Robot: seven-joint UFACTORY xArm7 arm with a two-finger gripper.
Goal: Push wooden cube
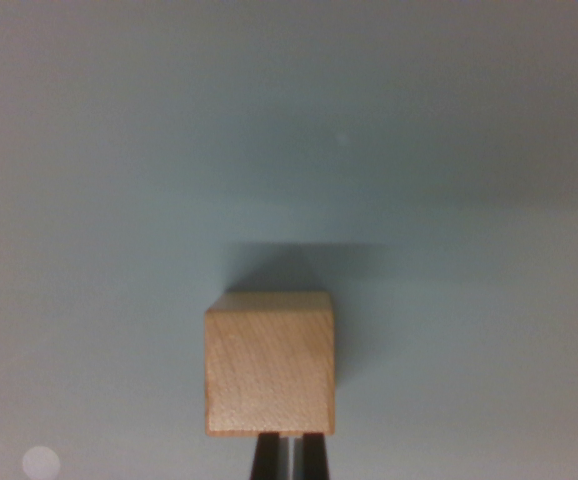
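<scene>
At the bottom edge of the wrist view, the end effector [288, 458] shows only as two dark fingertips with a narrow pale strip between them. They stand close together with nothing held between them, so it reads as closed, or very nearly so, and it grips nothing. Its tips end right at the near edge of the wooden cube [270, 363]; they only overlap that edge in the view, and are still above the cube, not touching it.

The wooden cube sits flat on the tabletop [289, 150], low in the frame and a little toward the wrist view's left of centre, with the end effector lined up near the right half of its near edge. It casts a soft shadow onto the surface beyond it. Its top face is light, fine-grained wood with square, unchipped edges.

The tabletop is plain pale grey-blue and bare ahead of the cube, except for a faint pale speck far up the frame and a blurred light spot [41, 463] in the lower left corner.

As a judgement: the approach looks still under way and contact not yet made. How far the cube has to travel cannot be told, since no goal marker shows. What remains is to finish lowering behind the cube, then the forward shove across open surface; an off-centre contact may make the cube turn
</scene>
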